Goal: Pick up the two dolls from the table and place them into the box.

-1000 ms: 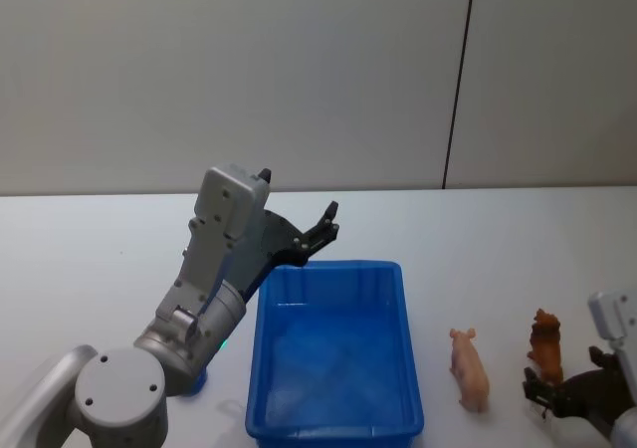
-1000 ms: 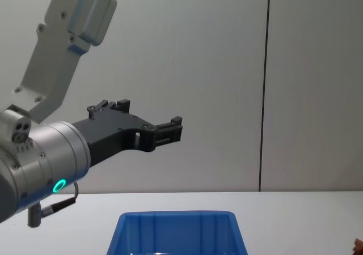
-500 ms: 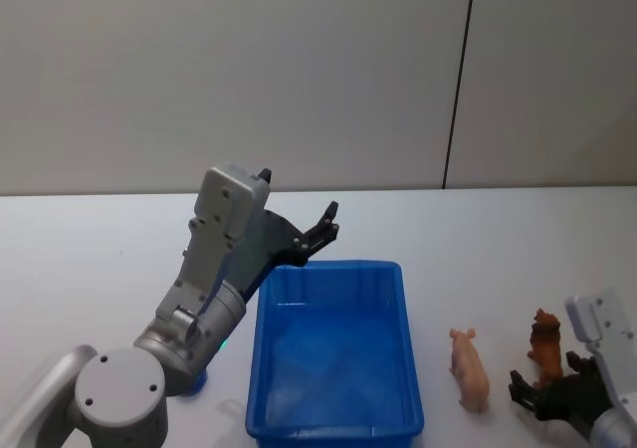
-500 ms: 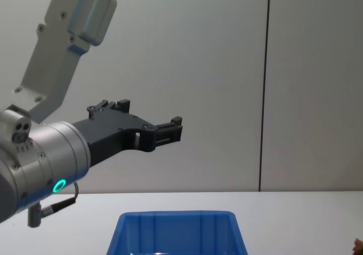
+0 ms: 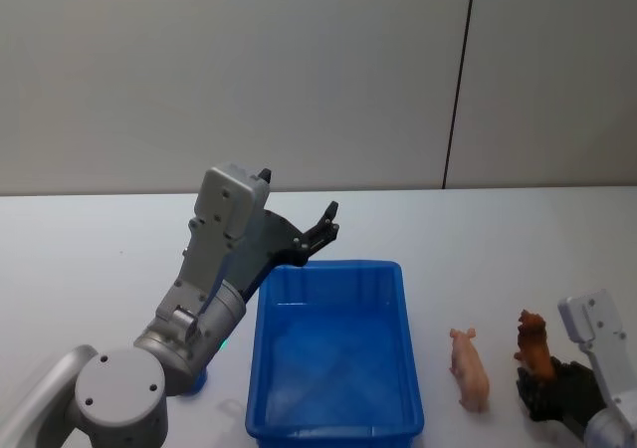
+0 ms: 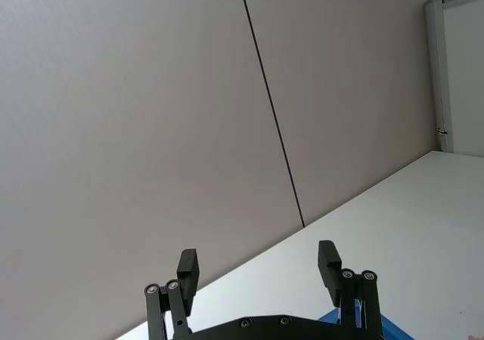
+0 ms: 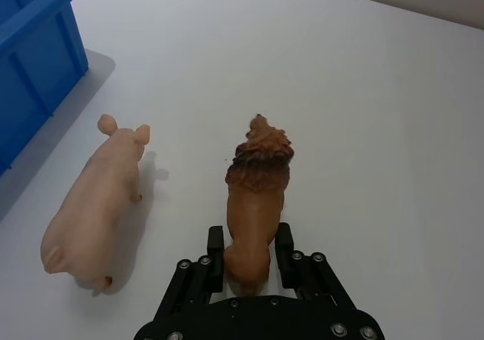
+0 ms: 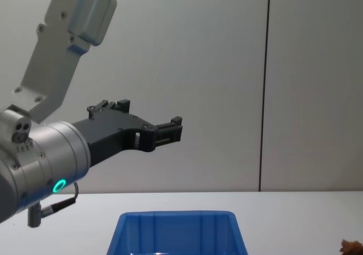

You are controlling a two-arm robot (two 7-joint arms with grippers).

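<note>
Inside right claw (image 7: 250, 243): rump of brown doll (image 7: 258, 175), clamped.

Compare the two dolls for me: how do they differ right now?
The pig is pale pink and smooth; lion is orange-brown with a shaggy mane. Pig stands free; lion is gripped at its rear by the right claw. Pig is nearer the box than lion. Both are outside the box. The left claw idles open near its far rim.

Item: pale grey wall (image 5: 249, 70), which we log behind the work (plain panels). Item: dark vertical seam (image 5: 460, 80) dividing it. We also note a white door frame (image 6: 435, 60).
</note>
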